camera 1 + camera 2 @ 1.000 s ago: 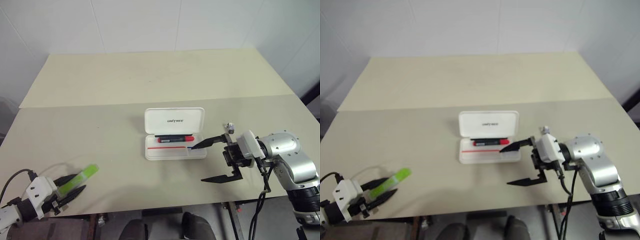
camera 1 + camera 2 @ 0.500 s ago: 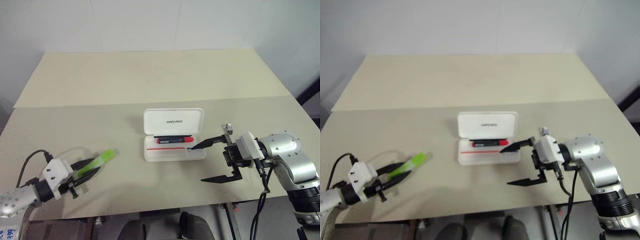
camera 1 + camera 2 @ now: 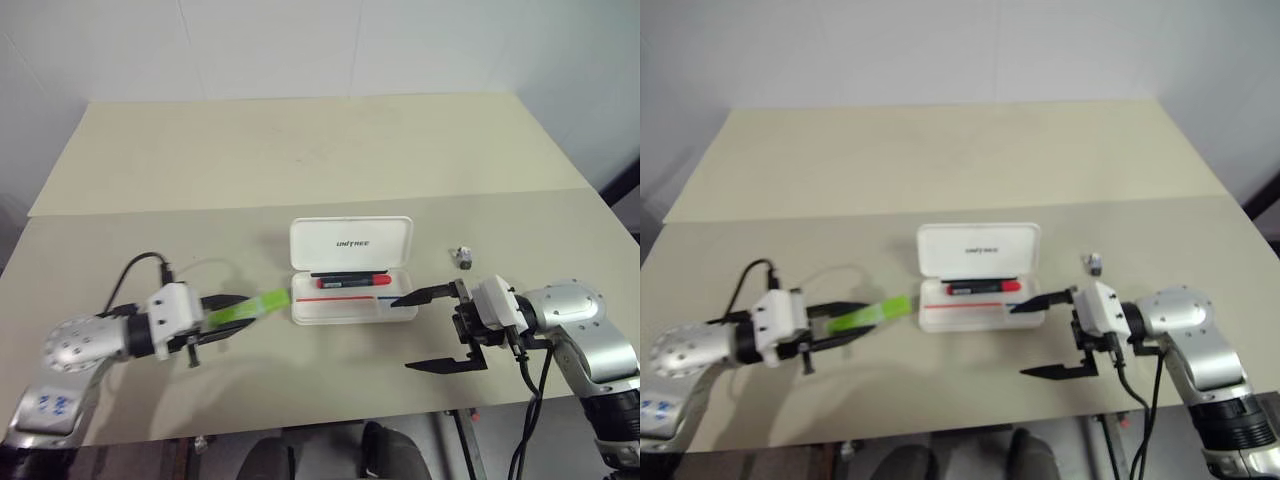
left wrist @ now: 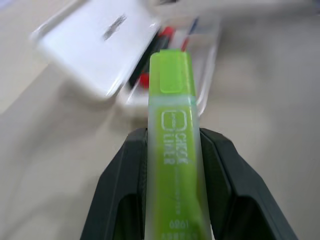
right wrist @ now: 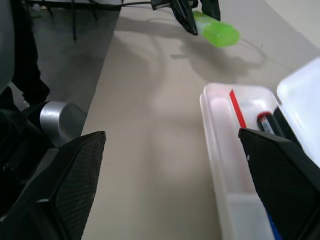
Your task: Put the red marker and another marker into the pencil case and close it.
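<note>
Left gripper (image 3: 232, 311) clamped on chunky lime-green translucent highlighter (image 3: 250, 305), lower left of centre, tip just beside white hard-plastic hinged pencil case (image 3: 350, 283). Red-bodied marker (image 3: 352, 281) apparently already inside. Right gripper (image 3: 440, 330) spread wide, empty, lower right. Next: carry highlighter over tray, release.

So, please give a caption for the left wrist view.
Left gripper holding the lime-green translucent highlighter, aimed at the open white hard-plastic pencil case.
</note>
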### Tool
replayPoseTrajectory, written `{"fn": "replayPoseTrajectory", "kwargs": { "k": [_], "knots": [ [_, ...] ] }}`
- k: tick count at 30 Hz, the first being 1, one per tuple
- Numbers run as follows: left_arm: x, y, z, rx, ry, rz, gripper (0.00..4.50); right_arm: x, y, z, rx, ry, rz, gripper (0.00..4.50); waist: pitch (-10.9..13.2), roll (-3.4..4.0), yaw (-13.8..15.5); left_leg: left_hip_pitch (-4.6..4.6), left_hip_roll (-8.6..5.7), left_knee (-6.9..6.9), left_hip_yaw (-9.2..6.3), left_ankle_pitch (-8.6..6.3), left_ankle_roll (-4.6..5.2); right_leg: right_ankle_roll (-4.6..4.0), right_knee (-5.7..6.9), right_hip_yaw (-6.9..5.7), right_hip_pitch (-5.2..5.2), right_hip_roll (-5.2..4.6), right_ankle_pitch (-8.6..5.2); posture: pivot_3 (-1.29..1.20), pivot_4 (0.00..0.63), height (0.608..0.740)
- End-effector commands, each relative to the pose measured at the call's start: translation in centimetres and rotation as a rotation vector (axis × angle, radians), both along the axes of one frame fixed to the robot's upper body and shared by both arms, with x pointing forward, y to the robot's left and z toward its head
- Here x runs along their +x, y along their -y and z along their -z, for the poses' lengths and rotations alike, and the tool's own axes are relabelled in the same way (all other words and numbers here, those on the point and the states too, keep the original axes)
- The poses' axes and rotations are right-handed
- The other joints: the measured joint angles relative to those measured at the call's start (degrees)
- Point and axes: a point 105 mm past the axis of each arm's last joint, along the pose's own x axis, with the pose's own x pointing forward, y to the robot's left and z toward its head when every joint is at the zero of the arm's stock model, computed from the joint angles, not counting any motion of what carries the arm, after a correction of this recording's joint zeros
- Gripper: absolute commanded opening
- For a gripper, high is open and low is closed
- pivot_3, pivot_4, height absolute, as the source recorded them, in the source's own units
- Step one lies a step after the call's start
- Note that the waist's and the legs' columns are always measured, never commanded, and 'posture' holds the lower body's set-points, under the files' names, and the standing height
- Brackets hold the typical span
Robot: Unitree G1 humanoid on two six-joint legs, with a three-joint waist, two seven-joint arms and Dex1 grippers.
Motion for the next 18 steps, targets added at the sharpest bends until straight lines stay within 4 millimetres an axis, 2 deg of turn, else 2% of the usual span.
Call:
{"fn": "replayPoseTrajectory", "kwargs": {
  "k": [1,4,7,11,18],
  "knots": [
    [0.0,2.1,0.2,0.021,0.025,0.084,1.12,-0.3,0.6,-1.2,-0.003,0.065,0.029,4.50,0.01,0.01,-0.11,0.00,0.01,-0.01,0.05,0.00,0.00,0.00,0.00,0.00,0.02,0.00,0.00,0.00,0.150,0.740],
    [0.9,3.7,1.0,0.084,0.046,0.136,1.12,-1.1,0.9,-1.0,-0.010,0.057,0.051,4.50,0.02,0.00,-0.10,0.03,0.08,-0.01,0.14,0.00,0.00,0.03,-0.02,-0.01,0.02,0.07,0.02,0.00,0.150,0.740],
    [1.5,5.2,1.1,0.072,0.051,0.160,1.12,-1.4,1.3,-1.2,-0.011,0.056,0.091,4.50,0.01,-0.02,-0.04,0.04,0.10,-0.01,0.21,0.00,0.00,0.04,-0.01,0.00,0.02,0.09,0.02,0.00,0.150,0.740],
    [2.0,6.2,1.5,0.088,0.056,0.180,1.12,-2.0,1.4,-1.1,-0.014,0.049,0.111,4.50,0.02,-0.04,0.09,0.06,0.10,0.04,0.22,0.00,0.00,0.08,-0.04,0.01,0.04,0.09,0.05,0.00,0.150,0.740],
    [3.9,8.2,1.0,0.074,0.073,0.170,1.12,-3.1,1.3,-1.0,-0.008,0.034,0.159,4.50,0.03,-0.08,0.20,0.04,0.10,0.09,0.22,0.00,0.00,0.14,-0.08,0.02,0.08,0.08,0.08,0.00,0.150,0.740]
  ]
}}
